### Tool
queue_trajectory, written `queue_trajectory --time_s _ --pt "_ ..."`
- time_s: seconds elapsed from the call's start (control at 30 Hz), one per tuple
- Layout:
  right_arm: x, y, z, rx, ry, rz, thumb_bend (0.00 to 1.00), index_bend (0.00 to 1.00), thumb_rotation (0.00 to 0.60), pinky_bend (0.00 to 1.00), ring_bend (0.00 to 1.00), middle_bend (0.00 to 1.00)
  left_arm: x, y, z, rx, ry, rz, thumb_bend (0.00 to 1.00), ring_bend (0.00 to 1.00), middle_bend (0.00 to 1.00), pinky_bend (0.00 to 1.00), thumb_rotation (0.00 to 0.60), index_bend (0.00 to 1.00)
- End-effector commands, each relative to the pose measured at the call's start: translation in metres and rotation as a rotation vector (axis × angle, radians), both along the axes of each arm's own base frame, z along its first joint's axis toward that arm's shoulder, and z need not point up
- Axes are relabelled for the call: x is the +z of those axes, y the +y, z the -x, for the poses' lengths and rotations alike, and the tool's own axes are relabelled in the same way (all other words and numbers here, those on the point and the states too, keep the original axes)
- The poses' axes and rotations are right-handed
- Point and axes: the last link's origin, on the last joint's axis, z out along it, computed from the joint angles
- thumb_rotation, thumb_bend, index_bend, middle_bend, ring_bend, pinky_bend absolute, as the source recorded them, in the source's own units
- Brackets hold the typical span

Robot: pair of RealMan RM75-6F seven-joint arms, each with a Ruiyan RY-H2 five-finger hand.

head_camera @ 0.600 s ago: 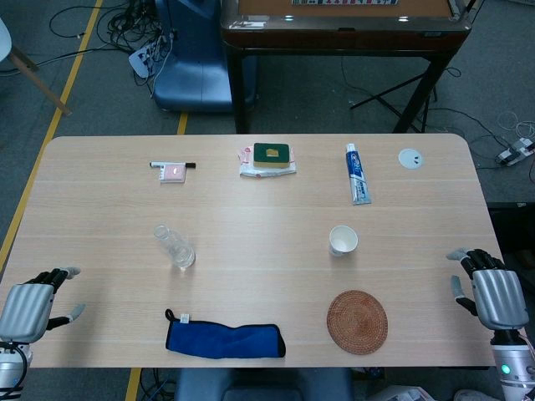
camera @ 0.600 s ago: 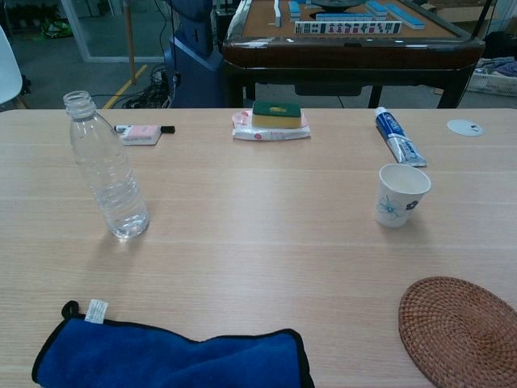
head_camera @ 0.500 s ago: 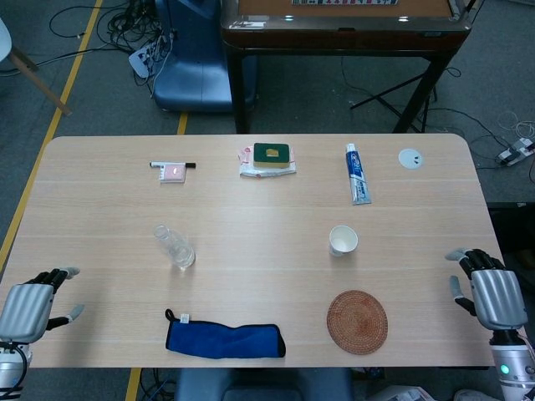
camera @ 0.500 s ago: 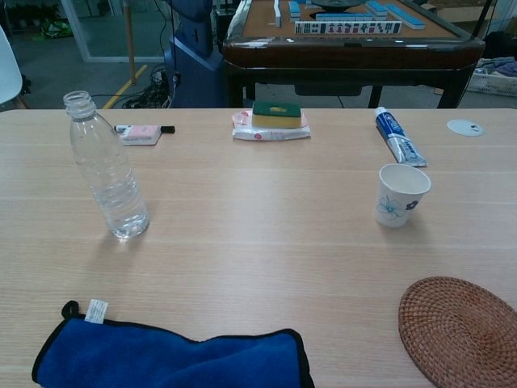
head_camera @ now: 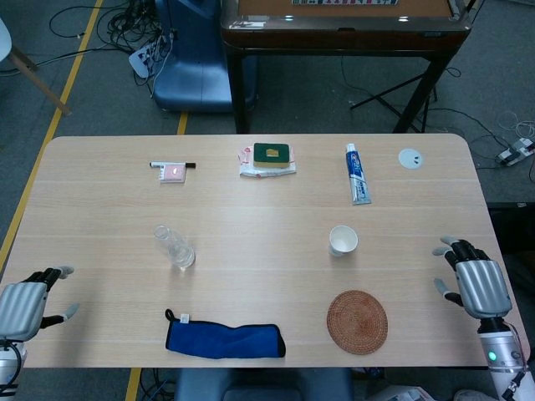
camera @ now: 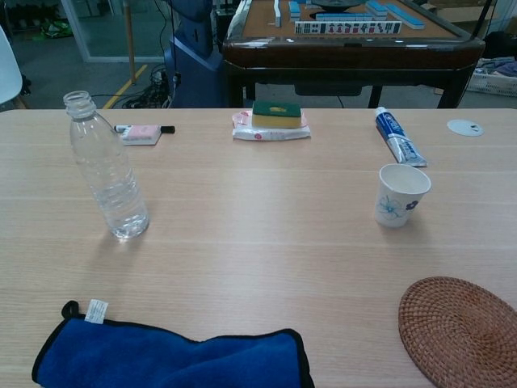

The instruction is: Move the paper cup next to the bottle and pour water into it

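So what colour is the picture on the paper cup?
Blue, a small flower-like print on the white paper cup, clearest in the chest view.

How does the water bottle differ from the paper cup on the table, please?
The bottle is clear plastic, while the paper cup is opaque white with a blue print. The bottle is taller and narrows to a neck; the cup is short and wide-mouthed. The bottle stands left, the cup right. Both are upright, open-topped and untouched.
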Motion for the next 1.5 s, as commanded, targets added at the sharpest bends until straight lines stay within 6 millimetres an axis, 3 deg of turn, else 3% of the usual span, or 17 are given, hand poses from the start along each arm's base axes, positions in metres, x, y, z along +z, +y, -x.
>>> queue_trajectory --time_s 0.03,0.13,0.27,0.43,0.5,0.63,0.8,1.17,1.5 --pt "-0.006 -0.017 -0.006 0.004 0.045 -0.012 0.24 0.38 0.600 0.39 0.22 0.25 0.001 -0.001 0.000 0.000 -0.005 0.000 0.15 0.41 0.38 0.63 0.600 0.32" --pt "-0.015 -0.032 -0.013 0.008 0.084 -0.049 0.24 0.38 0.600 0.44 0.33 0.34 0.003 -0.002 -0.001 -0.001 -0.012 -0.004 0.15 0.41 0.38 0.63 0.600 0.32" --pt "-0.029 -0.053 -0.025 0.036 0.123 -0.082 0.24 0.38 0.600 0.45 0.33 0.32 0.004 -0.002 -0.002 -0.004 -0.019 -0.004 0.15 0.41 0.38 0.63 0.600 0.32" --pt "-0.047 -0.073 -0.037 0.070 0.145 -0.118 0.24 0.38 0.600 0.45 0.23 0.23 0.006 -0.003 -0.003 -0.006 -0.029 -0.004 0.15 0.41 0.37 0.63 0.600 0.32" --pt "-0.056 -0.079 -0.042 0.087 0.159 -0.139 0.24 0.38 0.600 0.39 0.16 0.18 0.008 -0.003 -0.003 -0.006 -0.034 -0.007 0.15 0.41 0.37 0.63 0.600 0.32" --pt "-0.073 -0.087 -0.051 0.125 0.183 -0.183 0.21 0.38 0.600 0.22 0.02 0.07 0.011 -0.004 -0.003 -0.007 -0.047 -0.017 0.15 0.41 0.36 0.63 0.600 0.32" --pt "-0.090 -0.095 -0.060 0.168 0.212 -0.207 0.20 0.40 0.600 0.11 0.00 0.02 0.013 -0.004 -0.003 -0.005 -0.054 -0.014 0.15 0.41 0.36 0.63 0.600 0.32" --pt "-0.117 -0.107 -0.068 0.186 0.223 -0.258 0.26 0.45 0.600 0.08 0.00 0.00 0.015 -0.005 -0.002 0.012 -0.066 -0.006 0.15 0.41 0.36 0.63 0.600 0.32" --pt "-0.127 -0.112 -0.072 0.192 0.223 -0.287 0.35 0.49 0.600 0.08 0.00 0.00 0.015 -0.004 -0.002 0.025 -0.063 0.011 0.15 0.41 0.36 0.63 0.600 0.32"
